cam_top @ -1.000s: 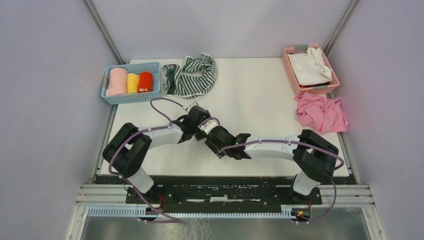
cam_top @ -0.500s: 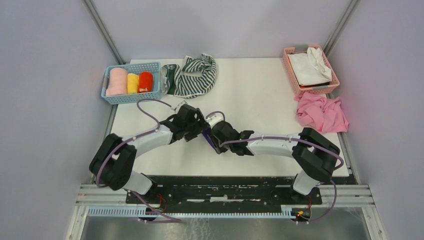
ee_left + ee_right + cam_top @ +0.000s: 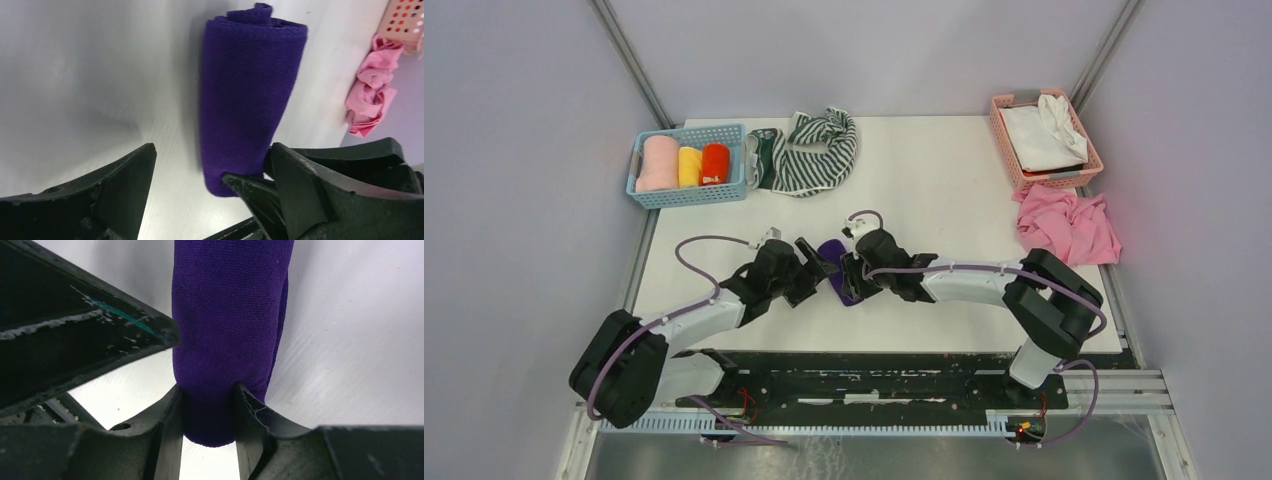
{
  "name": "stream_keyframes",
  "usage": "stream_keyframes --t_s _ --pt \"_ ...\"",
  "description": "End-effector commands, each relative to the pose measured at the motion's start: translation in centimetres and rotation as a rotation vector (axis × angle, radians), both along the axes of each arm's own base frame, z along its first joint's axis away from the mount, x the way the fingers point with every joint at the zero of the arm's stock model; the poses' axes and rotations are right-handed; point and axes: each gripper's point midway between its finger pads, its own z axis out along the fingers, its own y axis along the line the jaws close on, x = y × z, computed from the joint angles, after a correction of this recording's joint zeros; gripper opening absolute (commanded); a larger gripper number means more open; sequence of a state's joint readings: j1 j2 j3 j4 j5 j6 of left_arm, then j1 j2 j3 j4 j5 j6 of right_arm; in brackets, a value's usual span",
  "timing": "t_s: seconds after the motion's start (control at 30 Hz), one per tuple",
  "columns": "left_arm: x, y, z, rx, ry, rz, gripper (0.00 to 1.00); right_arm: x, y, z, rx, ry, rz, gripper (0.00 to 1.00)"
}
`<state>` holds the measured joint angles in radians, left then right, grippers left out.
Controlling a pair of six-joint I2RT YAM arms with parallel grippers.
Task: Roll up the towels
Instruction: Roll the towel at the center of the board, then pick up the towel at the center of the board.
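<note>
The deep-purple towel [image 3: 833, 262] lies rolled into a tight cylinder on the white table, near the front middle. My right gripper [image 3: 848, 274] is shut on one end of the roll, which shows clearly in the right wrist view [image 3: 230, 315] between the two fingers [image 3: 207, 400]. My left gripper [image 3: 816, 263] is open just left of the roll, and its jaws stand wide beside the roll without pressing it [image 3: 247, 100]. The green-and-white striped towel [image 3: 812, 150] lies crumpled at the far left-middle of the table.
A blue basket [image 3: 686, 190] at the far left holds three rolled cloths. A pink basket [image 3: 1014, 150] at the far right holds a white cloth [image 3: 1044, 130]. A crumpled pink cloth [image 3: 1066, 226] lies in front of it and also shows in the left wrist view [image 3: 372, 95].
My left arm has drawn back toward the near left and uncovered the purple roll. My right gripper has moved left with the roll's end in it.
</note>
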<state>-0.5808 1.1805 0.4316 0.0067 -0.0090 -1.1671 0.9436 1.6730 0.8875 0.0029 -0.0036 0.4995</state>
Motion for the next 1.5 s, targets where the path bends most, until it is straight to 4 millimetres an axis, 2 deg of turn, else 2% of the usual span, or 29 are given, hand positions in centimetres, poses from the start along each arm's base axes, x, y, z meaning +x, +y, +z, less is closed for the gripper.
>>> stream_keyframes --t_s 0.0,0.13,0.3,0.5,0.57,0.67,0.8,0.87,0.93,0.97,1.07,1.13,1.27,1.47 --pt "1.8 -3.2 2.6 -0.195 -0.084 -0.014 0.92 -2.1 -1.0 -3.1 -0.009 0.152 -0.030 0.44" --pt "1.8 -4.2 1.7 -0.240 -0.078 -0.010 0.90 -1.9 -0.8 -3.2 0.024 0.181 -0.068 0.44" --pt "1.6 -4.6 -0.2 -0.218 -0.049 0.000 0.88 -1.7 -0.3 -3.0 0.057 0.198 -0.091 0.44" --pt "1.2 -5.9 -1.4 -0.201 -0.019 -0.024 0.78 -0.8 0.2 -2.4 0.100 0.199 -0.124 0.45" --pt "0.9 -6.2 -2.3 -0.174 0.000 -0.027 0.74 -0.2 0.4 -2.1 0.117 0.193 -0.128 0.46" --pt "0.6 -6.0 -3.7 -0.153 0.037 -0.009 0.63 0.4 1.0 -1.5 0.123 0.164 -0.099 0.46" --pt "1.2 -5.7 -4.2 -0.092 0.035 -0.008 0.53 0.8 0.9 0.1 0.128 0.113 -0.066 0.53" --pt "2.0 -5.3 -3.6 -0.049 0.007 -0.008 0.48 0.9 0.6 1.5 0.131 0.081 -0.047 0.57" --pt "3.0 -4.4 -2.9 -0.002 -0.021 0.002 0.36 1.2 -0.1 3.3 0.132 0.035 -0.038 0.61" --pt "3.4 -3.7 -2.6 0.029 -0.027 0.013 0.34 1.2 -0.6 4.1 0.126 0.013 -0.029 0.62" --pt "5.2 -2.1 -1.2 0.104 -0.060 0.014 0.33 1.3 -1.9 5.6 0.098 -0.060 0.009 0.65" --pt "6.9 -1.4 0.6 0.133 -0.105 -0.011 0.34 1.2 -3.1 6.2 0.067 -0.103 0.018 0.67" --pt "10.6 1.8 4.6 0.148 -0.195 -0.017 0.34 1.1 -5.4 6.9 0.014 -0.171 0.013 0.76" --pt "15.9 8.4 10.9 0.240 -0.295 0.040 0.34 1.6 -8.6 5.1 -0.130 -0.203 0.003 0.85"
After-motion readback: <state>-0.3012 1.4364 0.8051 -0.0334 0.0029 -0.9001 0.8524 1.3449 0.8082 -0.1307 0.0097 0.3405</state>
